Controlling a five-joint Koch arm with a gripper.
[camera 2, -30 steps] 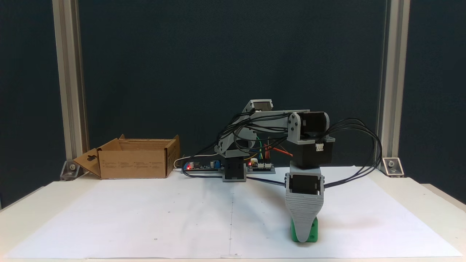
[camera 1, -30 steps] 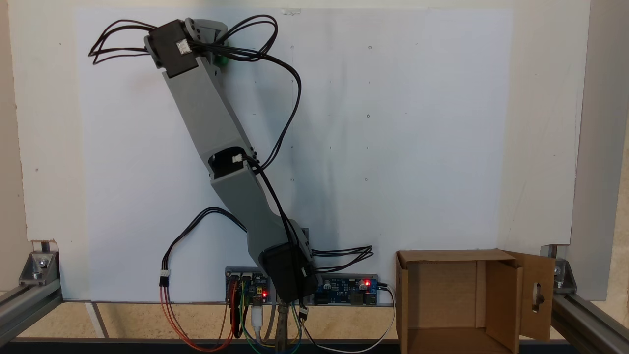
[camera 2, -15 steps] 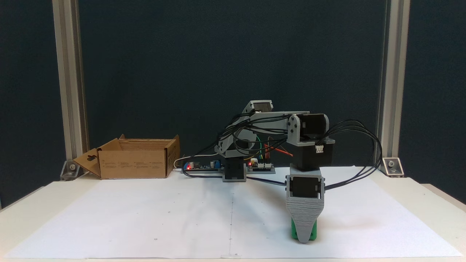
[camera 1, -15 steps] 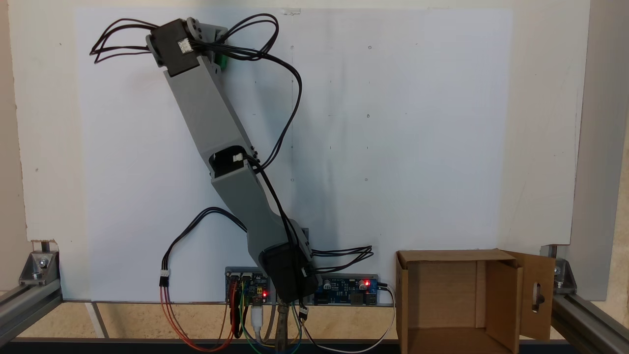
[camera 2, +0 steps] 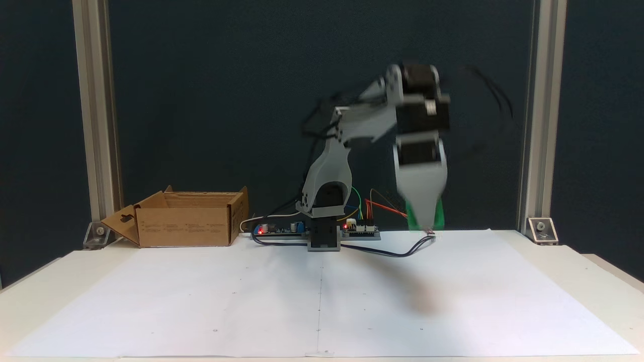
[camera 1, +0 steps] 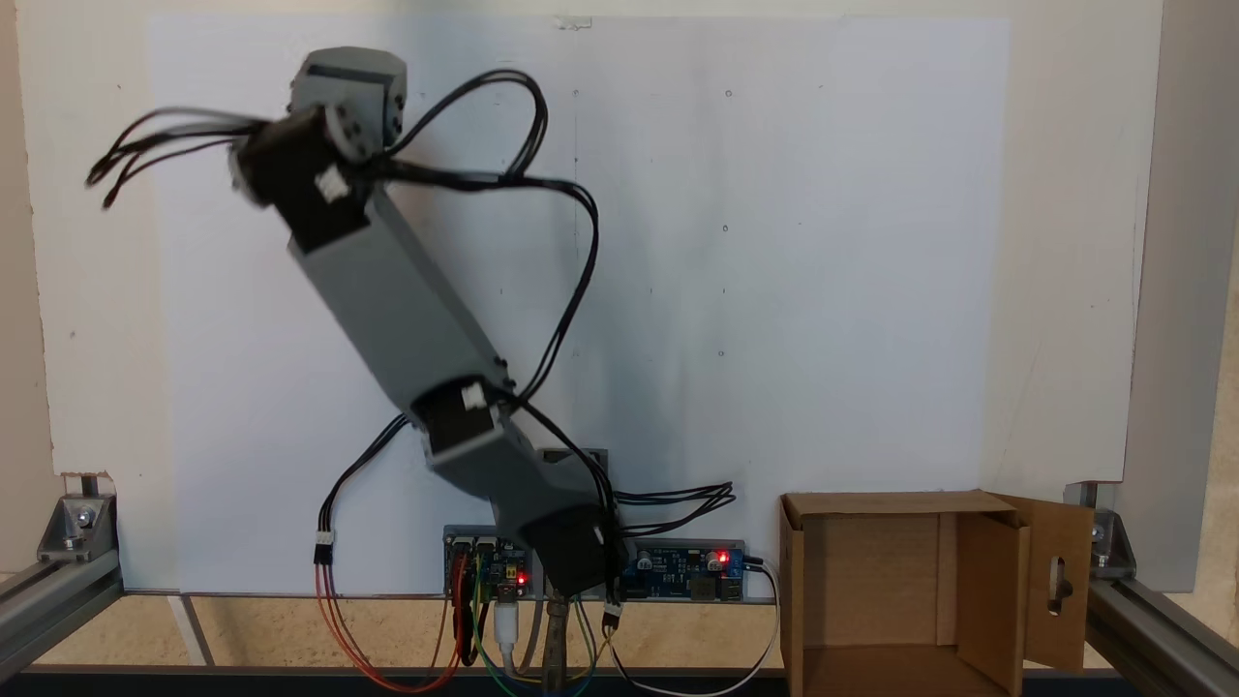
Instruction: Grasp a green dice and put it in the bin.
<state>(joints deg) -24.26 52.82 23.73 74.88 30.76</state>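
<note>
Brown cardboard bin [camera 1: 876, 590] at the near right corner in the top-down fixed view, at the far left of the tabletop [camera 2: 151, 301] in the side-on fixed view [camera 2: 186, 218]. Open at the top, flaps spread, one flap with a slot-shaped cut-out [camera 1: 1060, 579]. Nothing inside where the interior shows; near edge cut off by the frame in the top-down view.

Arm [camera 2: 372, 120] smeared by motion blur in both fixed views. Hand [camera 2: 425, 221] hanging point-down in mid-air, right of centre, well above the white paper sheet [camera 2: 322, 301]. Green dice [camera 2: 436, 213] seen as a blurred green patch at the fingertips, held off the tabletop and well apart from the bin. Hand apparently clamped on the dice, though the jaws lie one behind the other and blur hides the contact. From above, hand visible beyond the wrist motors, dice hidden under it.

Half a second earlier, hand down at the paper with the dice resting there; now raised clear, arm swung slightly leftward in the top-down view.
</note>
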